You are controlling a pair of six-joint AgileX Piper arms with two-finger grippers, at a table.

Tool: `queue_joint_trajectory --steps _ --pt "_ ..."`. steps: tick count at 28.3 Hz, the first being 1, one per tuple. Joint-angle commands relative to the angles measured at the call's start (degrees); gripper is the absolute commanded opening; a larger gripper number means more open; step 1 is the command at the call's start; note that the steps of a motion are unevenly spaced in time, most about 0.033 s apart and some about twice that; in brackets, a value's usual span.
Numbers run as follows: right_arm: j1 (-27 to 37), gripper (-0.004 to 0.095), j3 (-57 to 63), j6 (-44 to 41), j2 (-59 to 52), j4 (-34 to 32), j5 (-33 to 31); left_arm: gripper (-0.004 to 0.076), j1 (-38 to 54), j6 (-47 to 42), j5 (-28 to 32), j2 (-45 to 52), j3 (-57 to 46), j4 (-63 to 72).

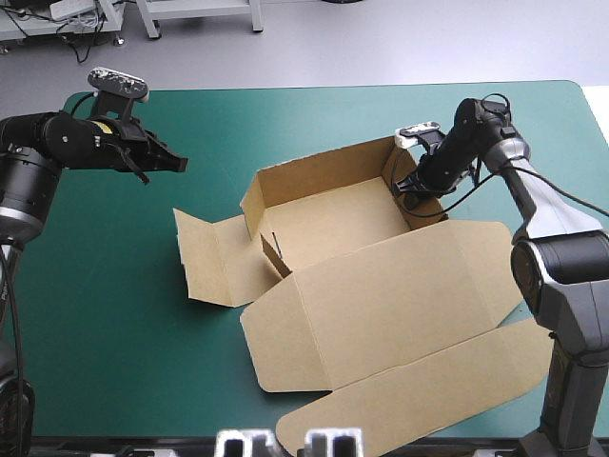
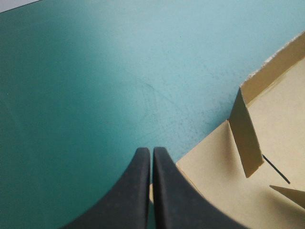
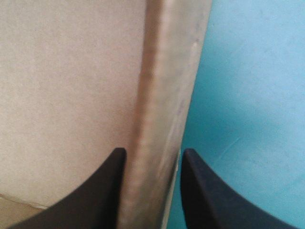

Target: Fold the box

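Observation:
The brown box (image 1: 328, 224) lies mid-table as an open tray, its back and right walls raised. A side flap (image 1: 211, 259) lies flat to the left, and the wide lid (image 1: 400, 295) lies flat toward the near edge. My right gripper (image 1: 413, 193) sits over the right wall, and in the right wrist view (image 3: 153, 152) its fingers are closing on that wall (image 3: 164, 81) between them. My left gripper (image 1: 177, 164) hovers shut left of the box, holding nothing. The left wrist view shows its tips (image 2: 151, 151) above the cover, with the flat flap (image 2: 224, 191) and a small upright tab (image 2: 246, 136) just ahead.
The teal-green cover (image 1: 105, 314) lies bare to the left of the box and along the far edge. The lid's front flap (image 1: 419, 390) reaches close to the table's near edge.

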State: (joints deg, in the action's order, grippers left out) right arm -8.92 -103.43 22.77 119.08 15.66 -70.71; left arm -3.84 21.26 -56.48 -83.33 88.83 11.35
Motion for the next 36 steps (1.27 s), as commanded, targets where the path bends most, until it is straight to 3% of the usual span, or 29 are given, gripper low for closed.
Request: queue_joint_trajectory --steps 1,3,13,21,27,33,36 --pt "-0.4 0.0100 -1.3 2.4 -2.4 0.9 -0.7 0.0006 0.0 -0.8 2.7 2.0 1.6 1.5" --pt "-0.4 -0.0013 -1.4 2.7 -3.3 0.8 -0.7 0.0006 0.0 -1.4 3.1 2.0 1.6 1.5" --pt "3.1 -0.0018 -7.8 3.0 -9.9 3.3 -0.8 0.0006 0.1 -6.1 8.2 2.0 1.6 -0.8" --pt "14.6 -0.0019 -8.5 7.3 -17.6 15.1 -0.8 0.0008 4.9 -12.8 9.5 1.9 1.6 -7.7" --pt "18.6 -0.0019 -8.5 9.5 -19.7 21.5 -0.8 0.0098 11.1 -12.5 9.6 0.4 1.6 -4.5" --pt "18.6 -0.0019 -8.5 15.3 -19.8 33.9 -0.8 0.0214 12.1 -4.0 7.2 -5.5 1.6 8.6" --pt "18.6 -0.0019 -8.5 15.6 -19.8 33.0 -0.8 0.0214 12.1 2.9 4.8 -9.0 1.6 19.0"
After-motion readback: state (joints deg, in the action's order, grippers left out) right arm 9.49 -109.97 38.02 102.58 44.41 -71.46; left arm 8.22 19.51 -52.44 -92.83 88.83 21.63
